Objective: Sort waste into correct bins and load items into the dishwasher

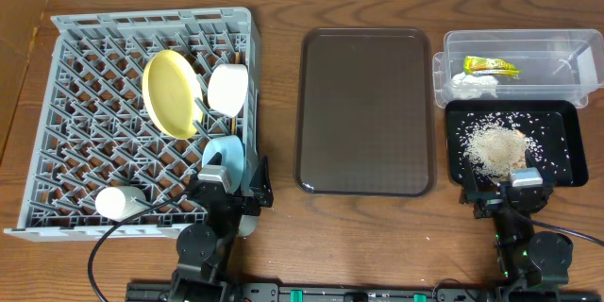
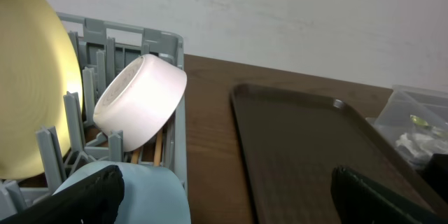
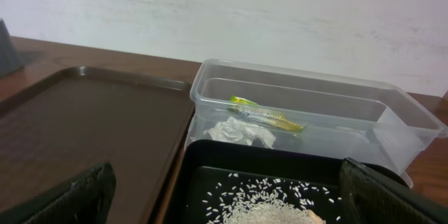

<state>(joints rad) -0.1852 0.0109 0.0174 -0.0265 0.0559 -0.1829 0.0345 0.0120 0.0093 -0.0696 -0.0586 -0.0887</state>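
left pincer [image 1: 234,185] sat at the near right corner of the grey rack [image 1: 94,26] in the overhead view, and right pincer [image 1: 514,187] sat at the near edge of the black tray [image 1: 566,113]. from up there i could not tell how wide either stood. the yellow plate [image 1: 170,94] stood on edge in the rack, with the white bowl [image 1: 227,89] tipped on its side just beside it. the blue bowl [image 1: 225,159] was nearer me by the right wall. the white cup [image 1: 120,202] lay on its side at the near left corner. the brown serving tray [image 1: 366,111] lay between the rack and the bins. the clear tub [image 1: 566,61] held the wrapper [image 1: 491,66] and the tissue [image 1: 475,82]. the rice scraps [image 1: 495,146] were heaped in the black tray, with loose grains scattered round the heap.

from my left wrist, my fingers [image 2: 77,196] were spread to both edges of the frame and gripped nothing. the blue bowl's rim showed low beside the left one; whether it touched, i could not tell. the white bowl leaned against the rack's wall, with the chopsticks [image 2: 159,147] showing under it and the plate at the far left.

from my right wrist, the fingers were likewise wide apart and empty. the black tray and its rice lay below and between them. the tub stood right behind it, with wrapper and tissue inside.
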